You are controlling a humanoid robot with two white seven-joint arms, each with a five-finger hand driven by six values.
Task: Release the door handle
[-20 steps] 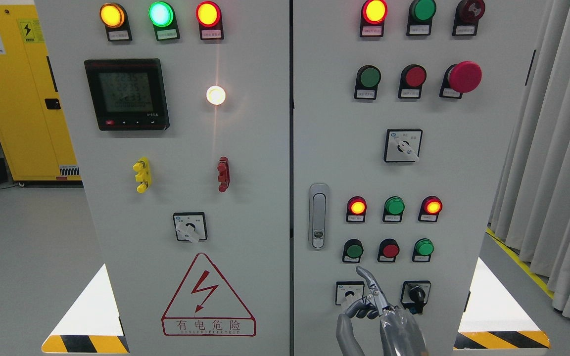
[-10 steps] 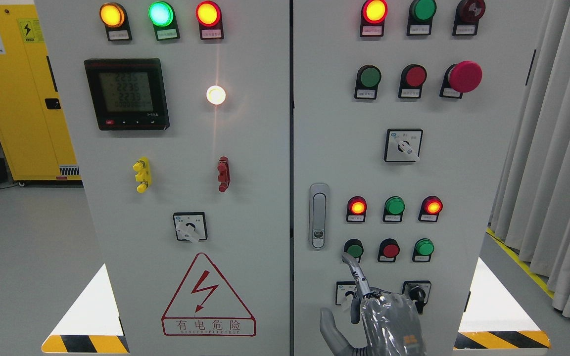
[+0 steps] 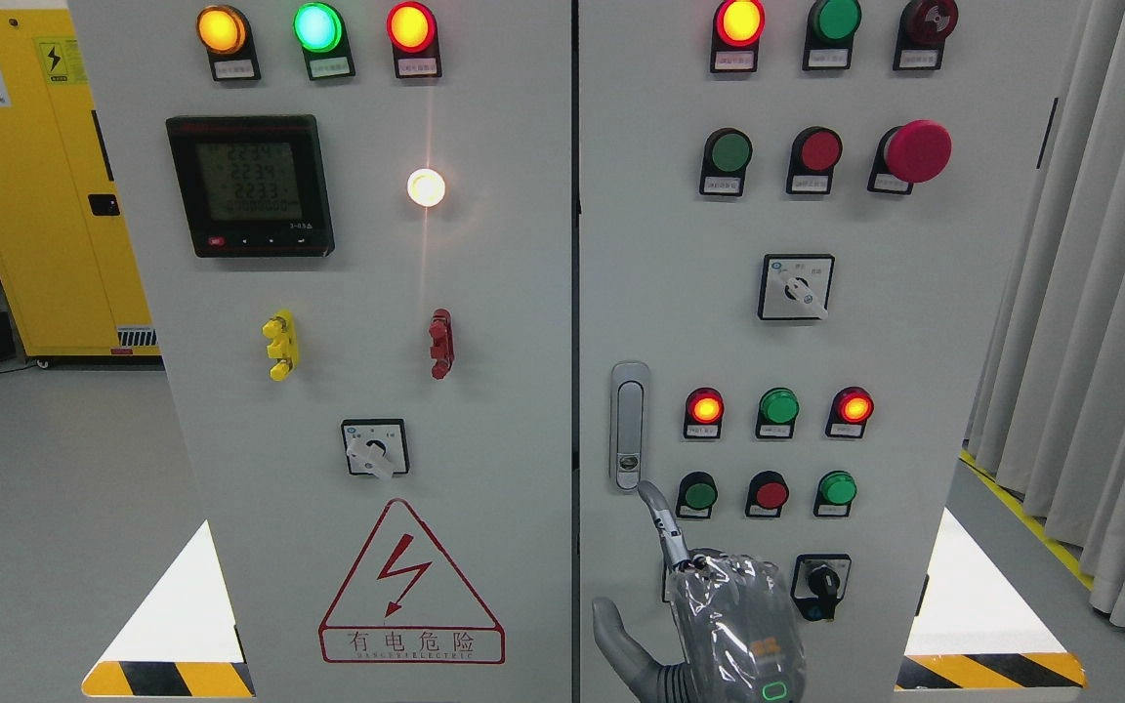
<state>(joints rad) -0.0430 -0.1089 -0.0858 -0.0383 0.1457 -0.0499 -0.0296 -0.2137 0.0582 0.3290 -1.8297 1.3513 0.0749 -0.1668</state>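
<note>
Since a second ago our right hand [image 3: 709, 610] has slid left and up across the lower right door: it was down over the small selector switches, and now its extended index finger [image 3: 658, 517] points just under the bottom end of the door handle [image 3: 629, 427]. Near first: the hand shows at the bottom edge, right of centre, wrapped in clear film, index straight out, thumb spread low left, nothing held, so we read it as closed with one finger leading. Whether the fingertip touches the handle's lower button or sits just short of it we cannot tell from this angle. Behind the hand, the black selector switch [image 3: 822, 586] is clear to its right; the one on its left is mostly covered. Further up, the handle lies flush and vertical at the left edge of the right cabinet door [image 3: 914, 322], beside the red indicator [image 3: 705, 407] and above the green pushbutton [image 3: 696, 494]. Left arm is not in view. Our read on the step: approach to the handle's latch button, handle not yet popped. Next move likely needs a short push up and in with that fingertip, square on the button, staying clear of the green pushbutton just to the right.
</note>
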